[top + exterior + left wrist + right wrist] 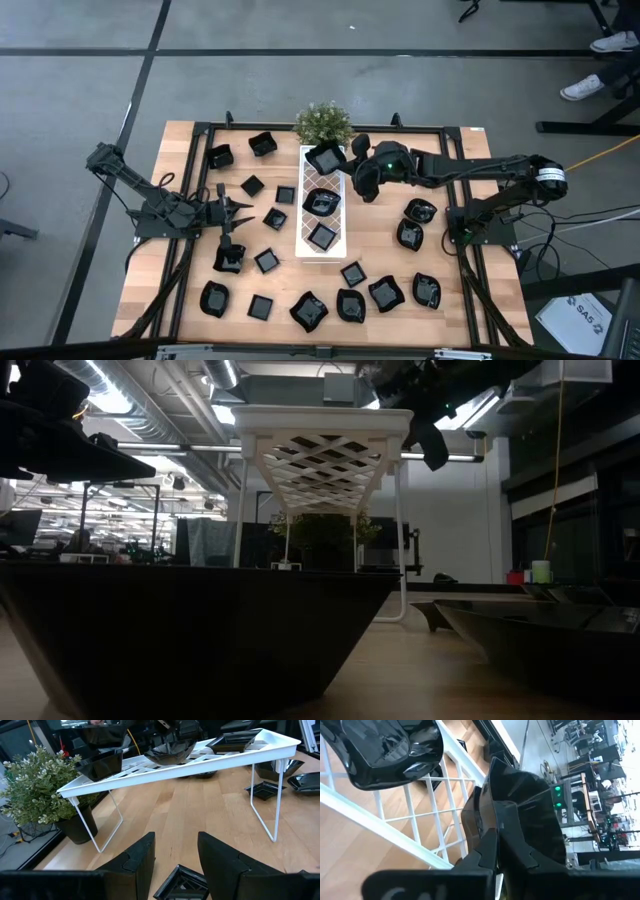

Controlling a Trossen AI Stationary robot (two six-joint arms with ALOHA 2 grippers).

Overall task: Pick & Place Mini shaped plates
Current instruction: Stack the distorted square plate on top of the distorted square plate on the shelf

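The step in hand looks like a placing: the right claw (345, 163) hangs over the plant-side end of the long white tray (306, 240), pinching a square black plate (520, 815) by its rim. In the right wrist view its fingers (487, 851) are pressed on the plate's edge, and the plate stands tilted just above the tray's lattice. Two other plates already rest on the tray farther from the plant: one with a rounded rim (321, 203) at the middle, one square (322, 236) beyond it.

My judgement is that the next move calls for lowering the held plate until it sits flat on the lattice, then spreading the fingers and lifting clear.

The small green potted plant (323, 122) stands just beside that end of the tray, so its leaves crowd the drop spot, and the rounded plate lies near enough that the tilted plate could knock it.

The left claw (232, 209) waits well apart from the tray, on the side away from the right arm, with its fingers (139, 861) spread over a small square plate (182, 883) on the table (180, 150). Many more black plates lie scattered on the table all around the tray, still to be picked.
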